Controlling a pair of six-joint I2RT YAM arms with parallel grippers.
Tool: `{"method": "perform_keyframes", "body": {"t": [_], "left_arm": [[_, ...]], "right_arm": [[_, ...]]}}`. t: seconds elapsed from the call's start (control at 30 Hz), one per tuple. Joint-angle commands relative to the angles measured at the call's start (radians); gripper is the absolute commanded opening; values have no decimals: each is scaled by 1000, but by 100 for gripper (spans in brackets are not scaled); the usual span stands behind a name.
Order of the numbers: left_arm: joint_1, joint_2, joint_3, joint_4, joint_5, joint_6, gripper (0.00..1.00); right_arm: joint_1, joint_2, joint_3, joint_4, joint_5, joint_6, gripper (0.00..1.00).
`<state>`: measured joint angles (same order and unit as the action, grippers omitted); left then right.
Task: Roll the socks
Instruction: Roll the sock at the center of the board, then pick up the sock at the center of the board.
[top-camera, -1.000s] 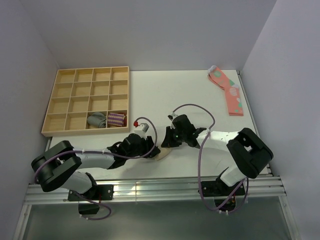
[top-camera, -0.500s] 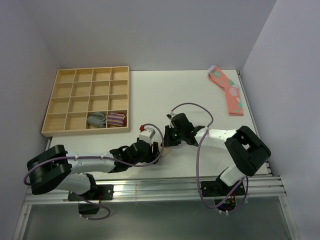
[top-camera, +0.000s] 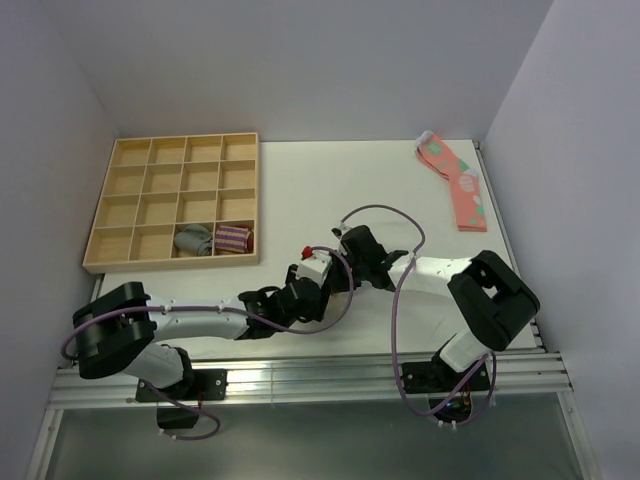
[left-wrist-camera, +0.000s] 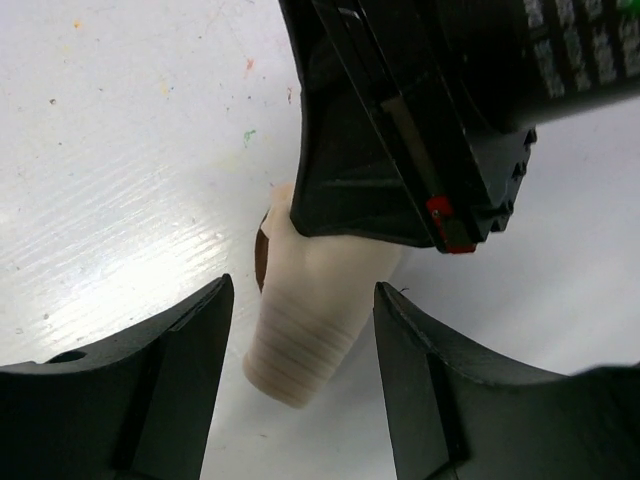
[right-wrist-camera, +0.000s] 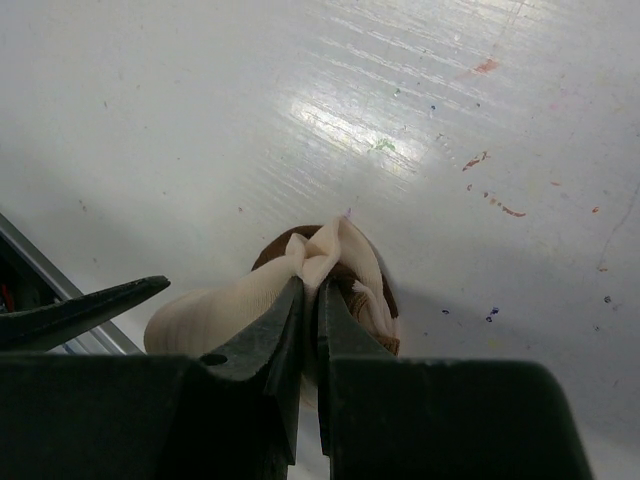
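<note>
The socks (left-wrist-camera: 305, 330) are a beige bundle with a dark brown band, lying on the white table. My right gripper (right-wrist-camera: 310, 295) is shut on a pinched fold of beige fabric at the top of the bundle (right-wrist-camera: 345, 260). In the left wrist view, my left gripper (left-wrist-camera: 300, 400) stands open astride the ribbed free end of the bundle, and neither finger (left-wrist-camera: 170, 400) touches it. From above, the left gripper (top-camera: 322, 292) and the right gripper (top-camera: 340, 275) meet near the table's front middle and hide the socks.
A wooden compartment tray (top-camera: 170, 262) sits at the back left, holding a grey rolled pair (top-camera: 193, 240) and a purple-striped roll (top-camera: 232, 238). Pink socks with green spots (top-camera: 455, 185) lie at the back right. The table's front rail runs in front of both grippers.
The left arm has reached to the right and its gripper has opened wider, now straddling the bundle. The right gripper has kept its pinch.
</note>
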<state>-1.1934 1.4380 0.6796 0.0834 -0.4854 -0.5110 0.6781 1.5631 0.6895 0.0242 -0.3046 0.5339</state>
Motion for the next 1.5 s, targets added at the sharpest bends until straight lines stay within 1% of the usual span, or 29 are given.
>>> {"method": "perform_keyframes", "body": {"t": [0.0,0.23,0.4,0.6,0.8,0.9,1.0,1.03,1.1,1.13,1.2,1.23,1.3,1.33,1.4,1.43,1.47], "left_arm": [[-17,16,35,-11,-19,86,63],[-51,39,40,13,16,175,62],[-64,110,72,-13,19,209,61],[-66,154,83,-30,-8,226,61],[-67,191,87,-36,-2,236,59],[-67,214,87,-36,14,241,57],[-69,248,101,-50,19,244,54],[-69,262,115,-56,22,244,51],[-68,272,118,-57,34,244,48],[-69,277,120,-57,39,244,43],[-69,297,121,-60,45,239,38],[-69,311,124,-60,47,239,32],[-69,321,130,-66,51,233,25],[-69,328,133,-65,53,232,15],[-69,325,130,-59,68,229,7],[-69,318,126,-54,71,223,1],[-69,314,123,-51,74,220,0]], "right_arm": [[8,66,-13,-118,101,-57,1],[9,80,-8,-118,98,-57,1],[9,92,-4,-122,90,-58,1],[9,106,4,-125,75,-64,1],[9,112,7,-127,71,-65,1],[9,117,10,-129,65,-68,1],[9,118,10,-122,53,-69,1],[9,118,8,-121,48,-68,1],[8,115,8,-119,36,-69,1],[8,112,8,-118,36,-69,1],[8,110,5,-115,27,-71,1],[8,104,4,-113,24,-69,1],[9,100,1,-109,19,-63,2],[8,89,-1,-107,16,-60,5],[8,72,-8,-109,19,-48,12],[8,49,-10,-113,22,-43,20],[8,35,-13,-119,24,-40,24]]}}
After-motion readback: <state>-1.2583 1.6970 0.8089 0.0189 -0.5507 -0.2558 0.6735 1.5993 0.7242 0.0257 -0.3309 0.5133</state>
